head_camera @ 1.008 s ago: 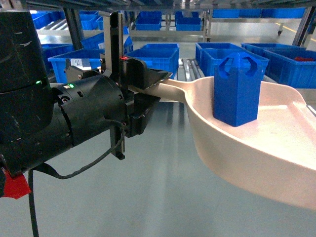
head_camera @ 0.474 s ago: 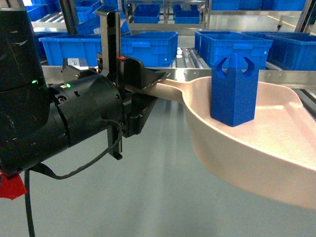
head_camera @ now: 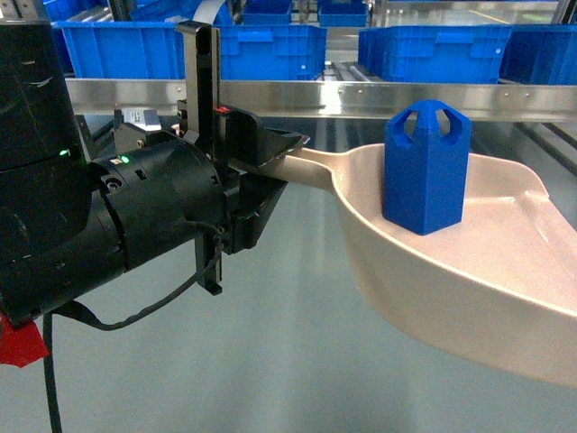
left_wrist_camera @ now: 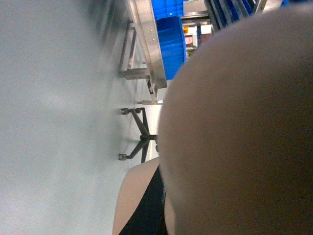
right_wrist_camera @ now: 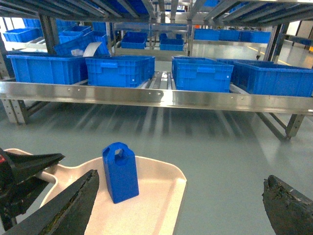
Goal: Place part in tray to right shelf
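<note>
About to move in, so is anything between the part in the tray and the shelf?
Nothing visible: only open floor lies between the part, upright in the tray, and the shelf rail. Blue crates sit behind that rail.

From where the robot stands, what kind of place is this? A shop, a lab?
Most likely a warehouse or factory parts store. Long stainless-steel racks carry rows of identical big blue crates, more shelving runs behind, and the floor is smooth, grey and industrial. No shop counters or goods on display.
</note>
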Robot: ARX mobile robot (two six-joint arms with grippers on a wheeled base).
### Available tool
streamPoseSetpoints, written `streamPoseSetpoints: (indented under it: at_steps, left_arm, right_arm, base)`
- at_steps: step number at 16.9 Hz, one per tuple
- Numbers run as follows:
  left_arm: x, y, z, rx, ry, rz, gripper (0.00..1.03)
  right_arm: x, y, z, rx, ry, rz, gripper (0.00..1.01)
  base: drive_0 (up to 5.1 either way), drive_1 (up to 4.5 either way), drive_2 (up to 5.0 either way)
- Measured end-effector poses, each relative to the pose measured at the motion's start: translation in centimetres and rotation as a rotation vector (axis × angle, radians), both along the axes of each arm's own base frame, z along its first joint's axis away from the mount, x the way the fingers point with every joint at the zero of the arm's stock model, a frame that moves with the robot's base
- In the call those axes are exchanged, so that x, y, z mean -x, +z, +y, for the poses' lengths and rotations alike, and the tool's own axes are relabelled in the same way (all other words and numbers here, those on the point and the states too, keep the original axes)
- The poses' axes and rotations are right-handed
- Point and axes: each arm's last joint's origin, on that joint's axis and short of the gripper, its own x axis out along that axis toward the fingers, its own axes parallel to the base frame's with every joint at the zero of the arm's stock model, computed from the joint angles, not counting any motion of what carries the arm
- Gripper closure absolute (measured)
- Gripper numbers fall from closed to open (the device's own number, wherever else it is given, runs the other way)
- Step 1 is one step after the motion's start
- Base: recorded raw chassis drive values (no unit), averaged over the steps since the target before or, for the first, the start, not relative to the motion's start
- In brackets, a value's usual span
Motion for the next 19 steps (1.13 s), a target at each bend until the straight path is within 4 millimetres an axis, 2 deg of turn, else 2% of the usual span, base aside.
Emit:
streamPoseSetpoints:
  at_steps: [9,19]
  left_arm:
    - [0.01,0.09,-0.01,0.003,-0.001,-0.007,0.87]
    - [0.00,0.07,-0.01,0.003,-0.001,-0.006,0.87]
  right_arm:
    - [0.01,0.04,-0.01,-0.003,0.000,-0.002,0.03]
    - [0.00,0.03,-0.01,-0.003,0.000,-0.002,0.03]
  base:
    - [0.0,1.14,-1.0]
    - [0.0,3.90,-3.8]
